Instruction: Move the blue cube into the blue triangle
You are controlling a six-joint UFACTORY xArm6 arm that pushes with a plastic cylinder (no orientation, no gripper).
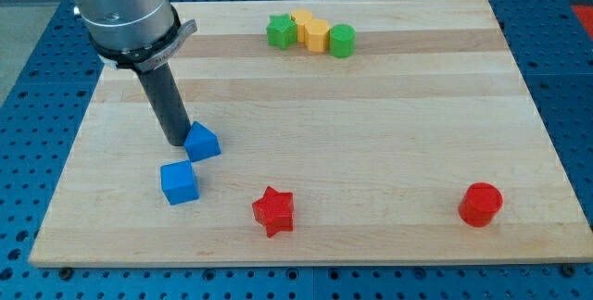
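Observation:
The blue cube (179, 182) lies on the wooden board (389, 124) at the view's lower left. The blue triangle (202, 141) lies just above and to the right of it, a small gap between them. My tip (177, 140) rests on the board right at the triangle's left side, touching or nearly touching it, and just above the cube.
A red star (273, 210) lies to the right of the cube near the view's bottom. A red cylinder (480, 204) is at the lower right. A cluster at the top holds a green star (282, 31), two yellow blocks (310, 31) and a green cylinder (342, 40).

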